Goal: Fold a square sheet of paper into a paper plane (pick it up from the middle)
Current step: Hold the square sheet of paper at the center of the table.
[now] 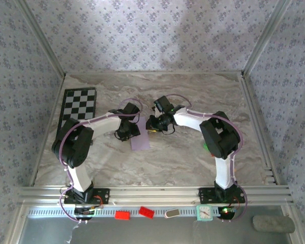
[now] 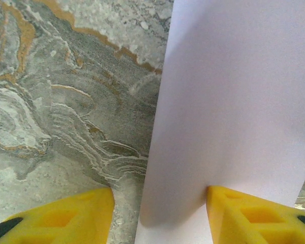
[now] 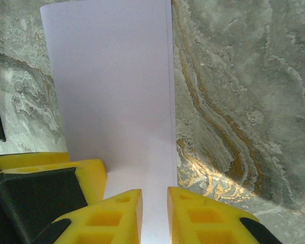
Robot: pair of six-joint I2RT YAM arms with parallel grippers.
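The square sheet of paper (image 1: 141, 138) lies on the marble table, folded into a narrow pale lilac strip between the two grippers. In the left wrist view the paper (image 2: 234, 101) covers the right half. My left gripper (image 2: 160, 190) stands open over the paper's left edge, with its right finger (image 2: 244, 213) on the sheet and its left finger over bare table. In the right wrist view the paper (image 3: 112, 91) runs away from my right gripper (image 3: 155, 192). Its yellow fingers are low over the sheet's right edge with a narrow gap, and flat paper shows through it. Seen from above, the left gripper (image 1: 126, 132) and right gripper (image 1: 154, 124) flank the strip's far end.
A black-and-white checkerboard (image 1: 80, 104) lies at the far left of the table (image 1: 203, 96). Two red blocks (image 1: 122, 214) (image 1: 146, 212), a small teal clock (image 1: 204, 212) and a grey pad (image 1: 269, 223) sit below the front rail. Patterned walls enclose the table.
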